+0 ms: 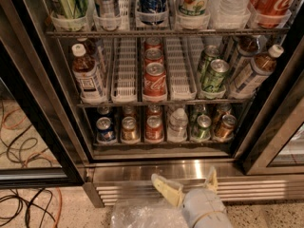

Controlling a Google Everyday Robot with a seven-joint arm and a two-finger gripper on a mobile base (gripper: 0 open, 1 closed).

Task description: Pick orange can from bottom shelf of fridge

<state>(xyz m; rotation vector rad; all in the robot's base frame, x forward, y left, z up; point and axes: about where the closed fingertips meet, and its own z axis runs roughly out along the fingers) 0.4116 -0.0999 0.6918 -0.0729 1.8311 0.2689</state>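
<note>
The fridge (156, 171) stands with its glass door open. Its bottom shelf (161, 145) holds a row of cans in clear lanes. The orange can (224, 128) sits at the far right of that row, tilted a little, next to a green can (203, 127). A paler gold can (128, 128), a red can (154, 128), a blue can (105, 129) and a clear bottle (177, 123) fill the other lanes. My gripper (187, 183) is low at the bottom centre, in front of the steel base, below the shelf. Its two tan fingers (165, 188) are spread apart and hold nothing.
The rack above holds brown tea bottles (87, 77), Coca-Cola cans (155, 80) and green cans (214, 75). Black door frames (45, 113) flank the opening. Cables (28, 208) lie on the floor at left. A clear plastic wrap (142, 215) lies beside my arm.
</note>
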